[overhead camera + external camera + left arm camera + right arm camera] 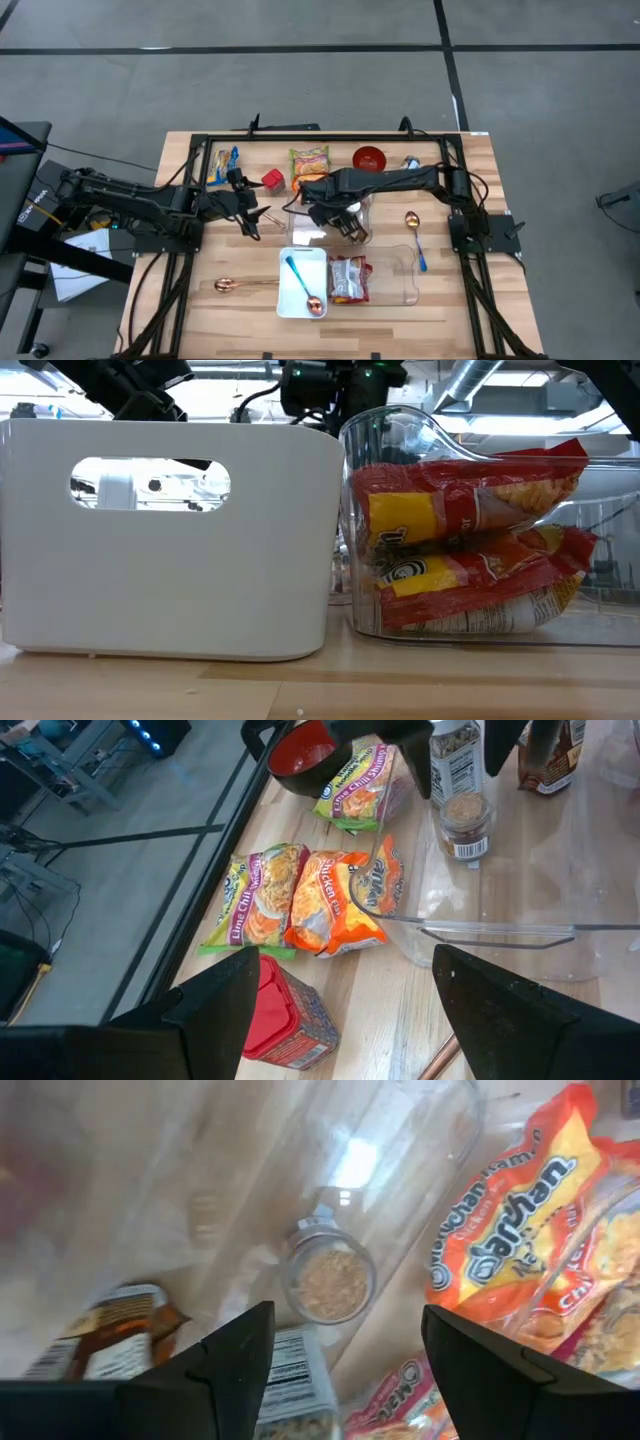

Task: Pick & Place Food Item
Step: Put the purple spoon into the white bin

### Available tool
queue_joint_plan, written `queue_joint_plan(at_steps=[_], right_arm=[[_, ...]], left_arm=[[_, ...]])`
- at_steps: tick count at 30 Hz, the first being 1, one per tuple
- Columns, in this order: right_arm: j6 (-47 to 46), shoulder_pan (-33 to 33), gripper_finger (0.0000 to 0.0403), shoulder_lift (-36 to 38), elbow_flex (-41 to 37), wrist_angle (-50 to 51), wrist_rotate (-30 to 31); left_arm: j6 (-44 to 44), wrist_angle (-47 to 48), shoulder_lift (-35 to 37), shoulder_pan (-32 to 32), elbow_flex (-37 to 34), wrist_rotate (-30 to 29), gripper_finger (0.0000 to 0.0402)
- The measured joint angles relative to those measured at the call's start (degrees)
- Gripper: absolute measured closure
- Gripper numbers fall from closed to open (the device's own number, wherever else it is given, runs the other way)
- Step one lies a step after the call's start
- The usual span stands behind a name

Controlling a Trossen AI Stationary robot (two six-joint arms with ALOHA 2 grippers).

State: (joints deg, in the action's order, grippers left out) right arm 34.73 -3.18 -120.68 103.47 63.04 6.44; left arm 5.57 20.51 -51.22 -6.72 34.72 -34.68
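Orange ramen packet (pixel 345 900): we see it beside the clear plastic bin (pixel 520 935).
Our right gripper (pixel 345 1355): open above a small glass spice jar (pixel 328 1283).
Our left gripper (pixel 340 1015): open, empty.

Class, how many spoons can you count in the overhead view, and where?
3. One copper spoon lies on the table left of the white bin; one teal-handled spoon lies inside that bin; one blue-handled spoon lies right of the clear container. Others may be hidden.
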Motion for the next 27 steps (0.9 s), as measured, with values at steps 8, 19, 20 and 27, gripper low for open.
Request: queue_joint_plan(at_steps=[8, 19, 20, 27], right_arm=[[-4.8, 0.0, 0.0156, 0.0, 5.9, 10.8, -2.1], [-14.6, -3.8, 0.0156, 9.0, 9.3, 21.3, -2.1], [-15.6, -4.3, 0.0156, 10.9, 8.9, 21.0, -2.1], [-26.3, -7.9, 0.0158, 23.8, 4.4, 14.4, -1.8]], left_arm=[[4.0, -4.3, 0.0, 0.0, 0.0, 0.5, 0.0111], [11.8, -14.4, 0.0, 2.2, 0.0, 0.6, 0.0111], [11.8, -14.6, 0.0, 2.5, 0.0, 0.6, 0.0111], [9.2, -15.2, 0.0, 3.0, 0.0, 0.6, 0.0111]])
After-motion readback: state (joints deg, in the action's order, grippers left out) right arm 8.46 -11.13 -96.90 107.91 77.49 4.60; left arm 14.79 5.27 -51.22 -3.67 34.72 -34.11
